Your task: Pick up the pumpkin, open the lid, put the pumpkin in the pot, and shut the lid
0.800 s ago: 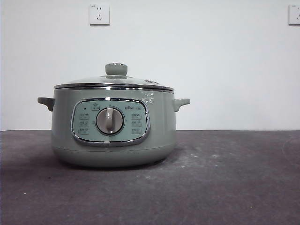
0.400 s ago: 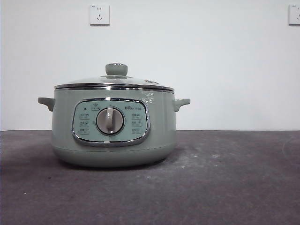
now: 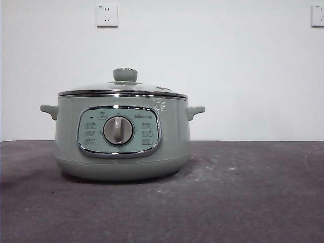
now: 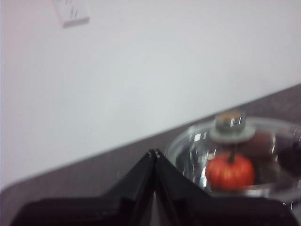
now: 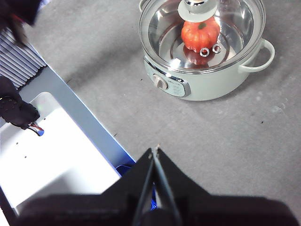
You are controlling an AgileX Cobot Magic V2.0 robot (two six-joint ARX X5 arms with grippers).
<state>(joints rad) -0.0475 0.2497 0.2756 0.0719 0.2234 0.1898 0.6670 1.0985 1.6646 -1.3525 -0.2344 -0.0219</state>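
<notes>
Where lidded, orange ribbed pumpkin (image 5: pixel 199 34)

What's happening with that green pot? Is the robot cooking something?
Nothing is being handled right now. The small orange-red toy pumpkin sits inside the large pale sage-green electric pot, and the domed glass lid with its round green knob is on top. The left gripper and the right gripper are both shut, empty and away from the pot on the grey table.

pumpkin (image 4: pixel 230 172): blurred in the left wrist view; seen only through the lid (image 4: pixel 235 155); hidden in the front view
pot (image 4: pixel 287 200): cut by lower right frame edge
panel labels (image 3: pixel 91 132): too small to read
</notes>
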